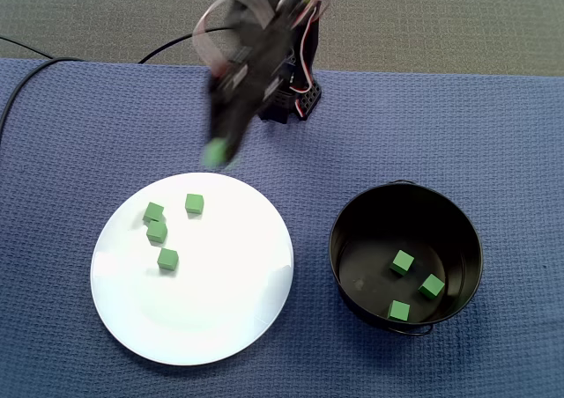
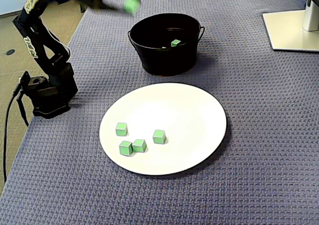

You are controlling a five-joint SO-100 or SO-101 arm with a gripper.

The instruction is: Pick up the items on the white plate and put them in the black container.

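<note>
Claw [image 1: 216, 151], blurred yet apparently closed on one green cube [image 2: 131, 4], hangs raised just beyond the far rim of the white plate [image 1: 220, 283], with the black container [image 1: 370, 213] lying to its right and nearer the camera in a fixed view.

Yellow lettering on the arm [image 2: 36, 36], too small to read
</note>
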